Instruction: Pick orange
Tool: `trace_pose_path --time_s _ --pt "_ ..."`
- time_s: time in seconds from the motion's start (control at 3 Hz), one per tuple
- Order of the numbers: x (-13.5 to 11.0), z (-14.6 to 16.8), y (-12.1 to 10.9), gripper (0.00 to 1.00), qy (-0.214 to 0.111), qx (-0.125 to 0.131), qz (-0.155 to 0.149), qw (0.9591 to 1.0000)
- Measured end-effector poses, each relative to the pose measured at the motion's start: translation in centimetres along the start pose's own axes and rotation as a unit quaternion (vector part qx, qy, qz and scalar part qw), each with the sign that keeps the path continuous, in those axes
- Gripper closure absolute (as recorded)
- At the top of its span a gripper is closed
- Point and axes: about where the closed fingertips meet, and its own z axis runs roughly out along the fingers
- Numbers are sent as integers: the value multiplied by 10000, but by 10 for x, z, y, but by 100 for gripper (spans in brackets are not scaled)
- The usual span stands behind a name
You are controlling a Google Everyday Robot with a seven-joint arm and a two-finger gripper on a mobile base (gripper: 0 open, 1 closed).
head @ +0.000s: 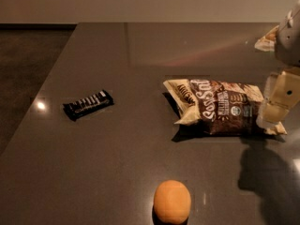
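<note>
A dark glossy surface (108,168) fills the frame. The orange (172,201) sits alone at bottom centre, touching nothing. The robot's tool (280,102) hangs at the right edge, over the end of a chip bag (218,106). It is spread open. To grasp well, it should probably move toward the lower centre, descend straight over the fruit and straddle its widest part, since the orange may roll.

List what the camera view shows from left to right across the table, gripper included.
Dark candy bar → orange, nearest the camera → brown-and-cream chip bag → gripper, at the right edge by the bag's right end.
</note>
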Motion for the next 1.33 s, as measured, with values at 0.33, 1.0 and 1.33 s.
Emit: trace_pose_path --time_s 0.33,1.0,1.33 --pt "0 0 0 0 0 1 0 10000" --pt "-19 12 11 0 -596 -627 -341 9957" --pt "-33 17 37 0 -1106 -1051 -831 9848"
